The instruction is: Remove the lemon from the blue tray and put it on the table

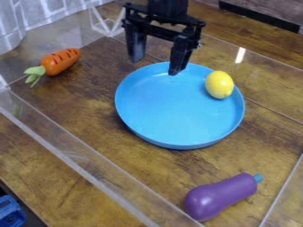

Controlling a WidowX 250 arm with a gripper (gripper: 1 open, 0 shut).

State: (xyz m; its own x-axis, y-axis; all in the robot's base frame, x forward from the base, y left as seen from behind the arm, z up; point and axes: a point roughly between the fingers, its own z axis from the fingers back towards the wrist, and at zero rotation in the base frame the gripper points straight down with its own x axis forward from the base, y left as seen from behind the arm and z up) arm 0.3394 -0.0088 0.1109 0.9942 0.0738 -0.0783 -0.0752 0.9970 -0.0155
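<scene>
A small yellow lemon (219, 84) lies inside the round blue tray (166, 124), close to its far right rim. The tray rests on the dark wooden table (83, 120). My black gripper (159, 56) hangs pointing down over the tray's far left rim, to the left of the lemon and apart from it. Its two fingers stand wide open with nothing between them.
An orange carrot (56, 63) with a green top lies at the left. A purple eggplant (221, 195) lies at the front right. Clear acrylic walls (71, 164) bound the table at the front and left.
</scene>
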